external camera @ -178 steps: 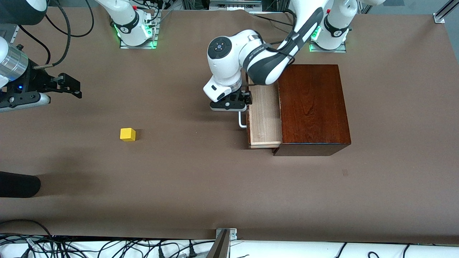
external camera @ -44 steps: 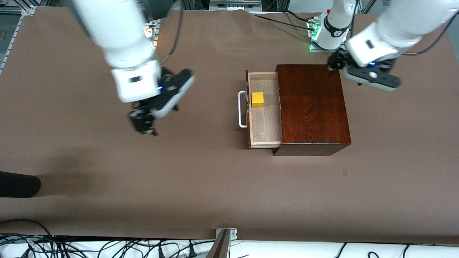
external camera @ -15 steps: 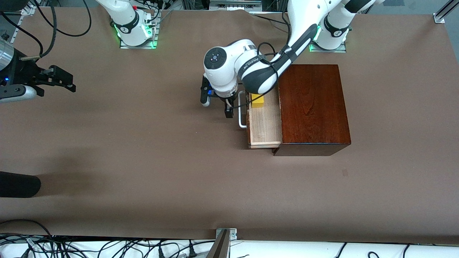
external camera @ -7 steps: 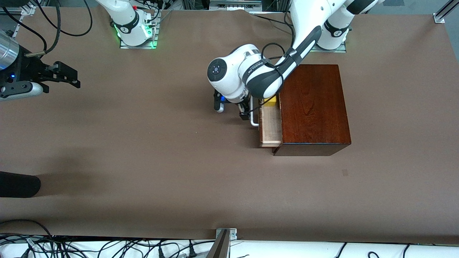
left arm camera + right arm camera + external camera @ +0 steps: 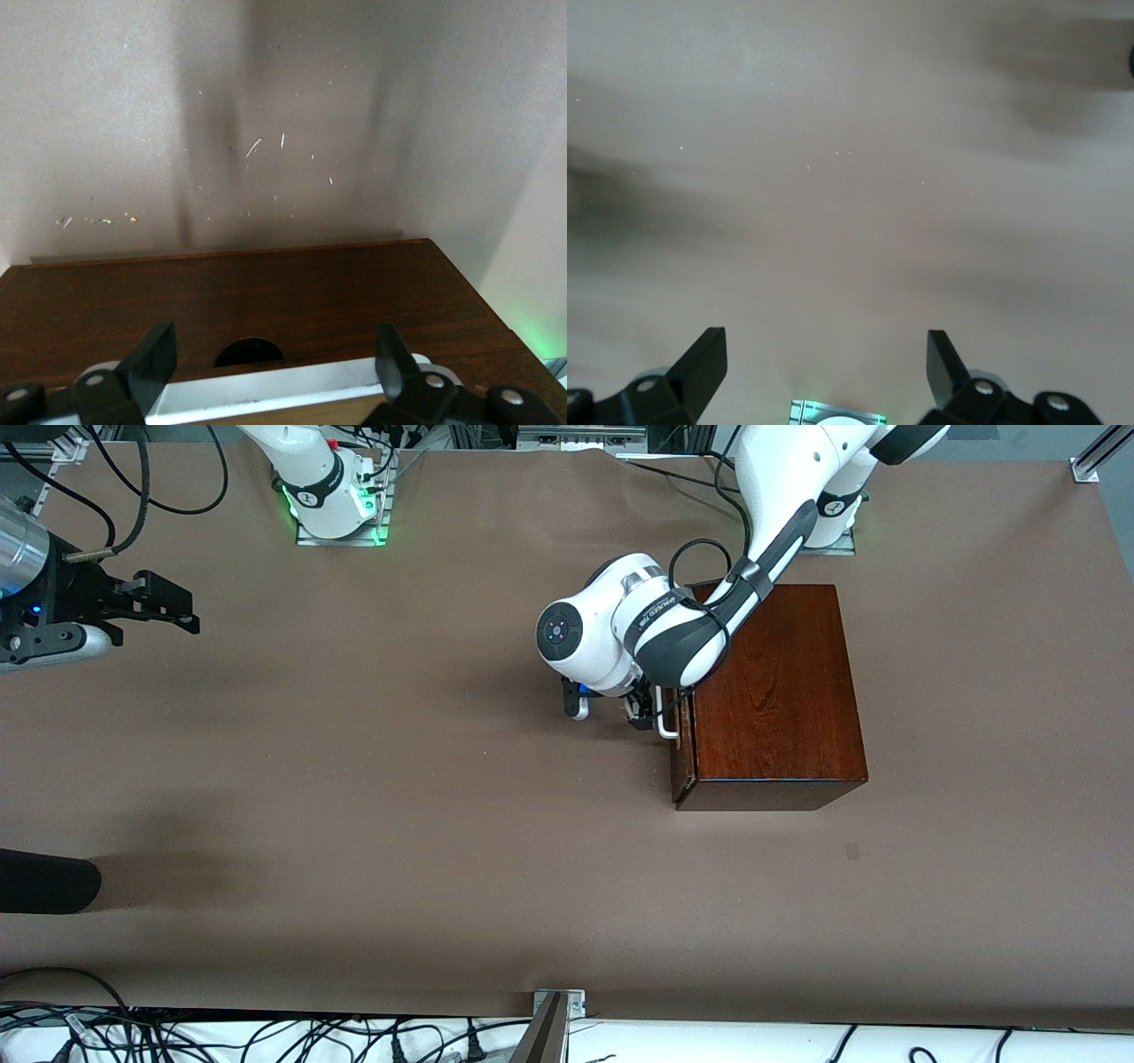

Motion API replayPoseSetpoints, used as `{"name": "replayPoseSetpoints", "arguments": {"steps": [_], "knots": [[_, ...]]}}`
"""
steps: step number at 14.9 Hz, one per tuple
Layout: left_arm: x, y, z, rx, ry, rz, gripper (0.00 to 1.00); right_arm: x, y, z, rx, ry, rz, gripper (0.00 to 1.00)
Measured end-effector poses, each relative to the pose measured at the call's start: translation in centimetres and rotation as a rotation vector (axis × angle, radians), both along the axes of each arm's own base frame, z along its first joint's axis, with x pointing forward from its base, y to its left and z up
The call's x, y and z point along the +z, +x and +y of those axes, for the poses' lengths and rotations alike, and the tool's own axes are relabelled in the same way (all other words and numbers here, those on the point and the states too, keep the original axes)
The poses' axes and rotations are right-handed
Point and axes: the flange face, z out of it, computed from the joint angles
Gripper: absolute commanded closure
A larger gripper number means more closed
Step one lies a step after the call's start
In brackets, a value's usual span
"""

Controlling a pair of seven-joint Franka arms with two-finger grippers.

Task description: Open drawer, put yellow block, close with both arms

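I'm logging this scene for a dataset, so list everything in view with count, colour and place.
Table: one, brown, under everything.
Wooden box: one, glossy reddish-brown, toward the left arm's end of the table.
Drawer: one, dark reddish-brown front, pushed into the box.
Handle: one, white bar, on the drawer front.
Yellow block: none visible.
Cables: many, black and white, along the table edge nearest the front camera.
Left gripper: one, black, open, at the handle.
Right gripper: one, black, open, waiting over the right arm's end of the table.
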Motion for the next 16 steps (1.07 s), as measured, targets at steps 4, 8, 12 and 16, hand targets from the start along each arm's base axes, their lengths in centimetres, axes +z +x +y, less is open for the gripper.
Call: {"name": "replayPoseSetpoints", "arguments": {"steps": [4,8,12,16], "knots": [[0.0,0.2,0.5,-0.023,0.049,-0.023,0.0,0.0,-0.1,0.0,0.0,-0.001,0.005,0.0],[0.1,0.3,0.5,-0.025,0.048,-0.028,0.0,0.0,-0.1,-0.1,0.001,-0.012,0.004,0.0],[3.9,0.7,-0.2,0.062,-0.017,-0.068,0.0,0.0,0.0,-0.9,-0.001,-0.077,-0.003,0.0],[12.8,2.4,0.8,0.234,-0.148,-0.152,0.0,0.1,0.3,-1.0,-0.002,-0.077,-0.021,0.0]]}}
